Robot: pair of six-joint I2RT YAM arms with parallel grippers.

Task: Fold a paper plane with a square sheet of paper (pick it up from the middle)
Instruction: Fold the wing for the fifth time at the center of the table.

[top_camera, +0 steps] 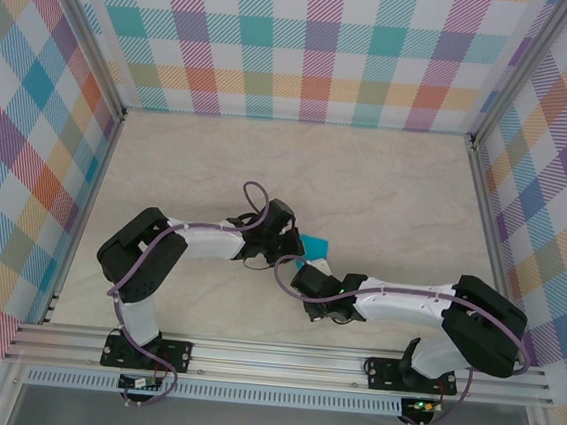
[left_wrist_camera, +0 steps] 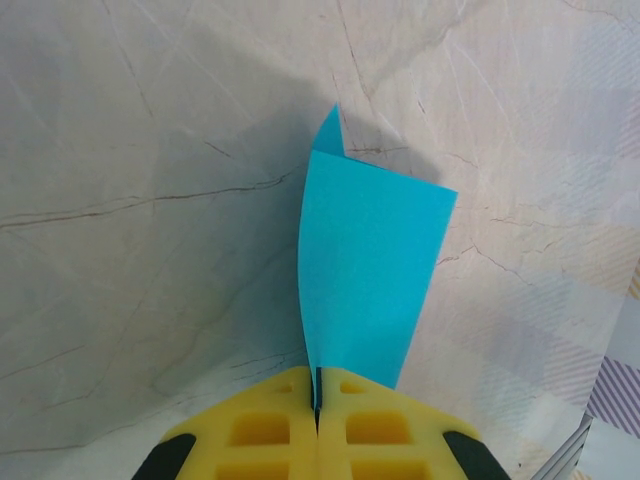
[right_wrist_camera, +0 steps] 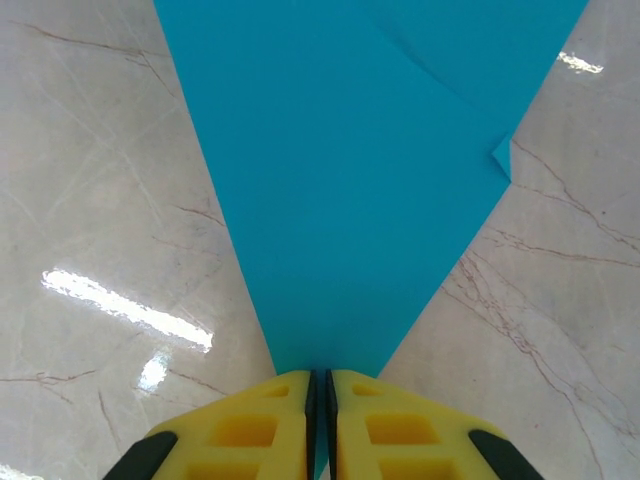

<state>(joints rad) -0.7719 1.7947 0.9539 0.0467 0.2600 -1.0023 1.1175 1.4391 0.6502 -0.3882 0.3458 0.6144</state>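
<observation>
Two tools are at the folded teal paper sheet (left_wrist_camera: 365, 280): left tool (left_wrist_camera: 317, 405) clamping one end, right tool (right_wrist_camera: 320, 400) part open around the other. The left tool is holding it at the worktop (left_wrist_camera: 150, 200), likely for creasing

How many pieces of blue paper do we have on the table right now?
1. The folded blue paper is mid-table, pinched by the left gripper, with the right gripper part open around it. The arms cover some tabletop, so another piece could be hidden.
</observation>
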